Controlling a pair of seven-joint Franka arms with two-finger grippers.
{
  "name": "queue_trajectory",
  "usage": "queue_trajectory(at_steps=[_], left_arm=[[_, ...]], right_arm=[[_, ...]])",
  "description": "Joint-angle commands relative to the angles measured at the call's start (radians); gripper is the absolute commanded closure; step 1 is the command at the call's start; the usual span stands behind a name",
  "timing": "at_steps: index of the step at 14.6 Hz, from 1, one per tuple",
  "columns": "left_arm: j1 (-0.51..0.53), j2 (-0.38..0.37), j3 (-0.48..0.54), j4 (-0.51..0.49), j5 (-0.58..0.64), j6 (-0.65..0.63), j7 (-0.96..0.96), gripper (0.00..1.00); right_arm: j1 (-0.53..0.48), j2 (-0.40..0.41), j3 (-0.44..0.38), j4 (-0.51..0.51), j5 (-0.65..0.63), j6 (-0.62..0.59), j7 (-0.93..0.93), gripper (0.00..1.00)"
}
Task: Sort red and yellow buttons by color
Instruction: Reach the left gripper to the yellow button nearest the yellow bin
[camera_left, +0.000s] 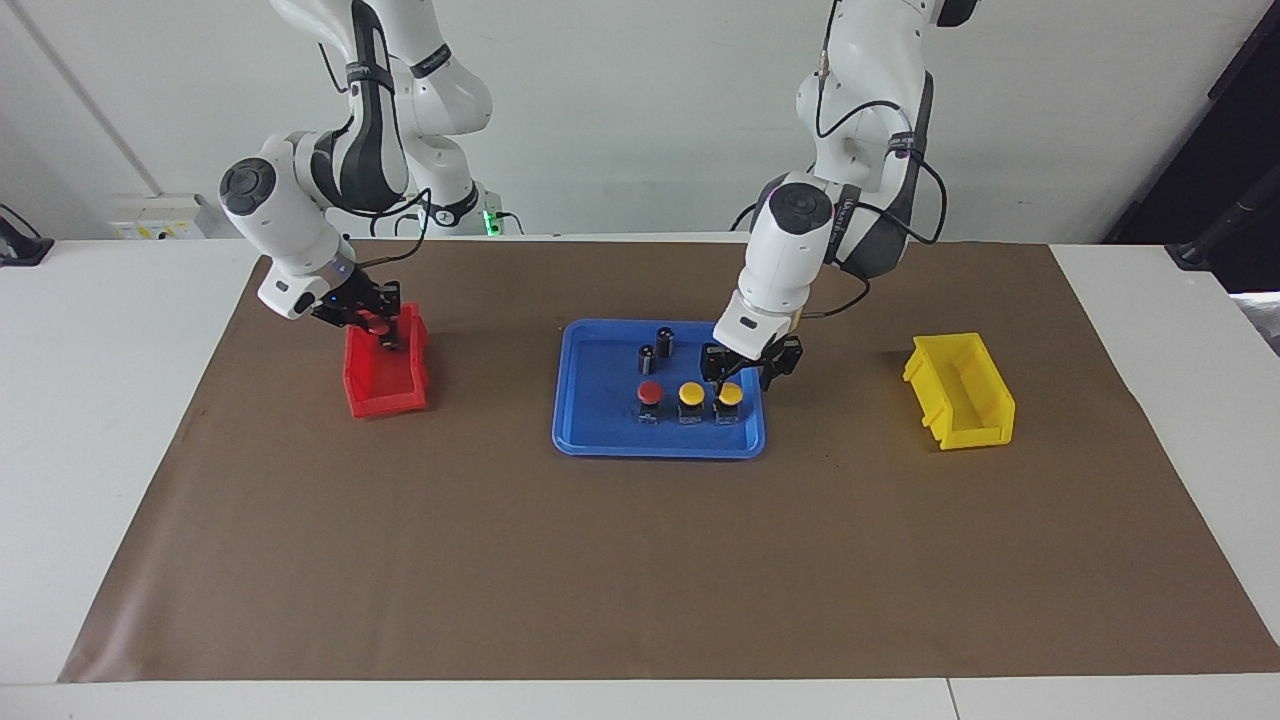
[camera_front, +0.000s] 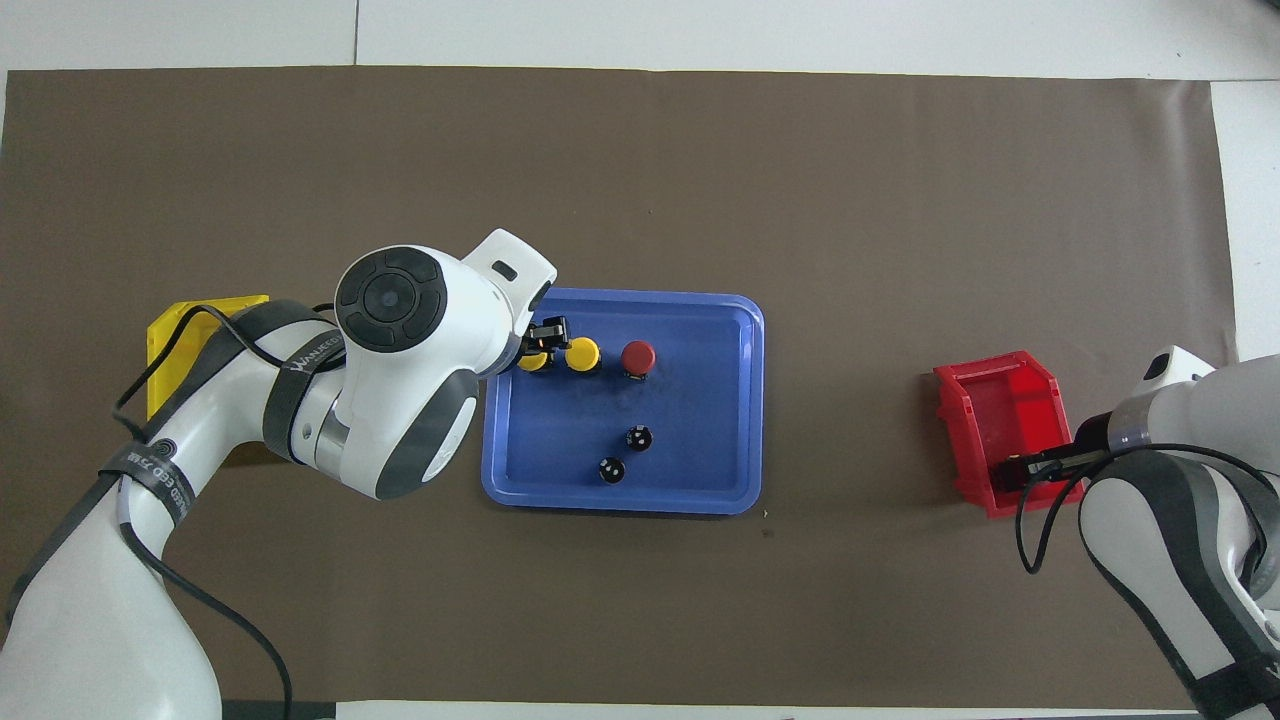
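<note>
Blue tray (camera_left: 600, 440) sat mid-mat, holding one red button (camera_left: 650, 393), two yellow buttons (camera_left: 691, 395) (camera_left: 731, 394) in a row, and two dark cylinders (camera_left: 647, 357) (camera_left: 665, 338) nearer the robots. Left gripper (camera_left: 740, 378) was low over the yellow button toward the left arm's end, fingers spread. Right gripper (camera_left: 385, 325) held a red-capped button (camera_left: 374, 322) over the red bin (camera_left: 385, 385). Yellow bin (camera_left: 960, 392) sat toward the left arm's end

Probably lab: robot arms (camera_left: 330, 170), papered table (camera_left: 640, 560).
</note>
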Motion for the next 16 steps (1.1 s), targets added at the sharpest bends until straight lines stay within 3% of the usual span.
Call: queue_trajectory(at_steps=[1,2,3,6,8,13,16], left_arm=[[-0.024,0.016,0.017,-0.008,0.009,0.029,-0.032,0.25],[-0.031,0.015,0.017,-0.010,0.009,0.026,-0.033,0.28],[-0.035,0.015,0.019,-0.010,0.009,0.023,-0.033,0.29],[-0.035,0.015,0.019,-0.010,0.008,0.026,-0.033,0.38],[-0.035,0.015,0.019,-0.011,0.009,0.028,-0.033,0.40],[-0.035,0.015,0.019,-0.019,0.009,0.031,-0.033,0.41],[-0.035,0.015,0.019,-0.022,0.009,0.039,-0.035,0.43]], right_arm=[[-0.013,-0.039,0.008,-0.050,-0.015,0.052,0.007,0.74],[-0.013,-0.048,0.008,-0.062,-0.015,0.058,0.007,0.62],[-0.013,-0.048,0.008,-0.065,-0.015,0.060,0.006,0.43],[-0.012,-0.045,0.008,-0.053,-0.015,0.049,0.001,0.35],[-0.012,-0.016,0.008,0.020,-0.026,0.002,-0.006,0.32],[0.022,0.062,0.016,0.330,-0.030,-0.231,0.001,0.31],[0.127,0.113,0.016,0.480,-0.015,-0.282,0.096,0.18]])
